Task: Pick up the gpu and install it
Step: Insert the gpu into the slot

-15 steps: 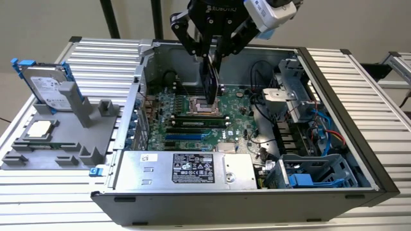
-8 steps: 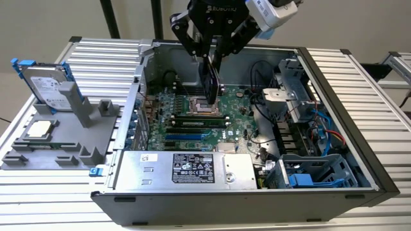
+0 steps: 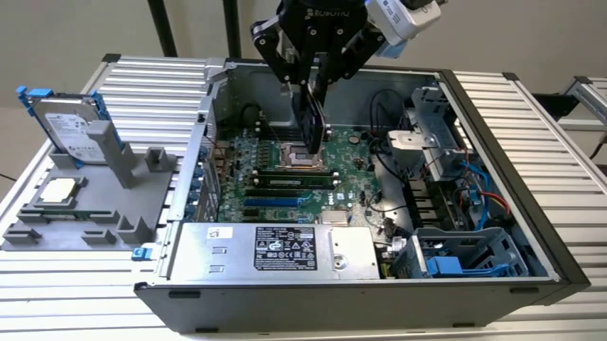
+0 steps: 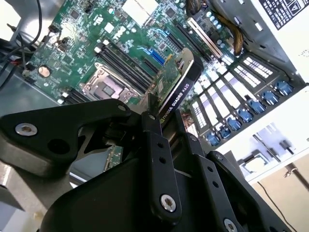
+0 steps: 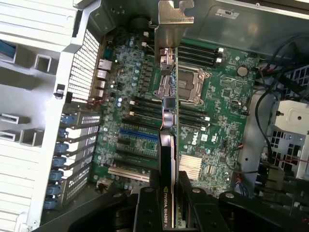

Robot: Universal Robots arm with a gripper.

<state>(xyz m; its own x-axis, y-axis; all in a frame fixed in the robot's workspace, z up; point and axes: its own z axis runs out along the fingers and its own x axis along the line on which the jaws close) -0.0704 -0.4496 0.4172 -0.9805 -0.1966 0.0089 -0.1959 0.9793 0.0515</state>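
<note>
Exterior view: the arm comes in at 12 o'clock and points its wrist straight down into the open computer case (image 3: 284,312). The gripper (image 3: 313,91) hangs above the middle of the motherboard (image 3: 356,170). Its two black fingers (image 5: 147,208) are closed onto the gpu (image 3: 311,131), pinching it across its thin faces. The card stands on edge, upright, with its long side running down from the claw. Its lower end sits over the CPU socket (image 3: 289,158) in this view.

In the second wrist view the gpu (image 4: 176,82) shows a green board face and a black cover. It juts out past the gripper (image 4: 161,118), clear of the board beneath and not seated in any slot. In the first wrist view the gpu (image 5: 166,159) is seen edge-on, with its metal bracket (image 5: 174,14) at the far end.

At 9 o'clock in the exterior view, outside the case, a grey holder (image 3: 142,192) carries a silver chip (image 3: 59,189). A hard drive (image 3: 71,128) stands at 10 o'clock. The power supply (image 3: 275,249) lies at 6 o'clock.
</note>
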